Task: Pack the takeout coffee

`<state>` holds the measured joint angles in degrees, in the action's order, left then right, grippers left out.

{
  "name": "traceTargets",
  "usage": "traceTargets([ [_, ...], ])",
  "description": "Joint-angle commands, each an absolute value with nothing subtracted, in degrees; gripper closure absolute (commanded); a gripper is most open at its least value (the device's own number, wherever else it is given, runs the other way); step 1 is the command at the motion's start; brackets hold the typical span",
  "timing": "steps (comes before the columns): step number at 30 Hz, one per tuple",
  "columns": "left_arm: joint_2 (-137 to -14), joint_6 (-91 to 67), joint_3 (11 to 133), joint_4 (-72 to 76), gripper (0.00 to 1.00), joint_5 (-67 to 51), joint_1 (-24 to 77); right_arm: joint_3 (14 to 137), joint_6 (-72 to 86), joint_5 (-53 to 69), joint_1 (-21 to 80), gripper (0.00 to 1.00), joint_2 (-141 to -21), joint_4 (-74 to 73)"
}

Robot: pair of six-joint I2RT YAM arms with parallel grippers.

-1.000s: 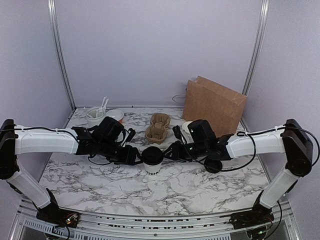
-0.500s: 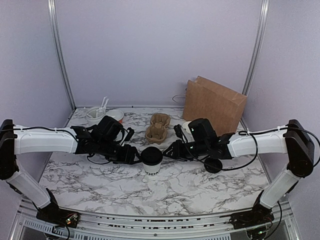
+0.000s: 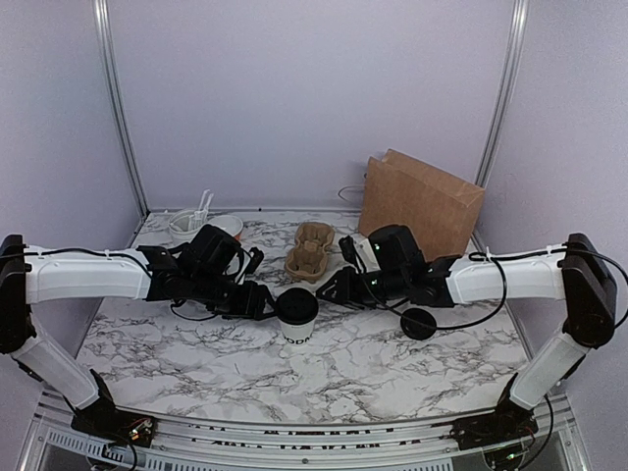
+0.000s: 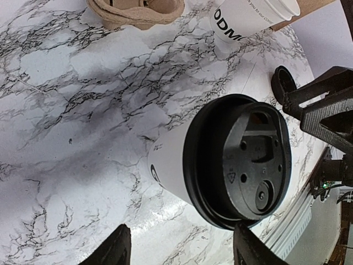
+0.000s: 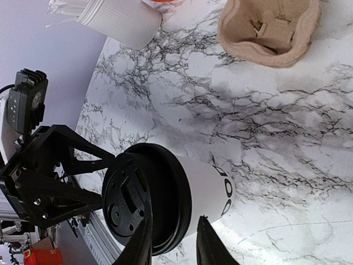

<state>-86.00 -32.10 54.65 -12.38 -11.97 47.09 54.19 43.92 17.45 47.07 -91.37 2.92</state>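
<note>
The takeout coffee is a white cup with black lettering and a black lid, standing upright at the table's middle. In the left wrist view the takeout coffee lies just beyond my left gripper, which is open with nothing between its fingers. The left gripper sits at the cup's left side. My right gripper hovers just off the cup's right side. Its jaws stand narrowly apart and hold nothing. In the right wrist view that gripper hangs over the lid's rim.
A brown paper bag stands at the back right. A cardboard cup carrier lies behind the cup, a lidless white cup beside it. A loose black lid lies at the right. A utensil holder and a bowl stand back left.
My right gripper has drawn back a little from the cup, up and away. The left arm has shifted only slightly. The cup has stayed where it was.
</note>
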Motion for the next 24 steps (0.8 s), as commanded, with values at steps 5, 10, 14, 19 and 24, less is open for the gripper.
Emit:
traceTargets([
  [5, -86.6, -31.7, 56.3, -13.1, 0.36, -12.1, 46.5, 56.9, 43.8, 18.6, 46.8, 0.73, -94.1, 4.6],
  [10, -87.1, -31.7, 55.7, -12.6, 0.36, -11.9, 46.2, 56.8, 43.8, 19.1, 46.8, 0.73, -95.2, 4.8],
  [14, -87.7, -31.7, 55.1, -12.0, 0.36, -11.7, 46.0, 56.4, 43.7, 19.4, 46.8, 0.74, -95.4, 4.9],
  [19, -88.5, -31.7, 54.3, -11.5, 0.36, -11.6, 45.9, 55.7, 43.6, 19.5, 46.8, 0.74, -95.4, 4.7],
  [24, -89.2, -32.0, 53.4, -11.3, 0.36, -11.0, 45.9, 54.8, 43.5, 19.6, 46.9, 0.74, -95.6, 4.7],
])
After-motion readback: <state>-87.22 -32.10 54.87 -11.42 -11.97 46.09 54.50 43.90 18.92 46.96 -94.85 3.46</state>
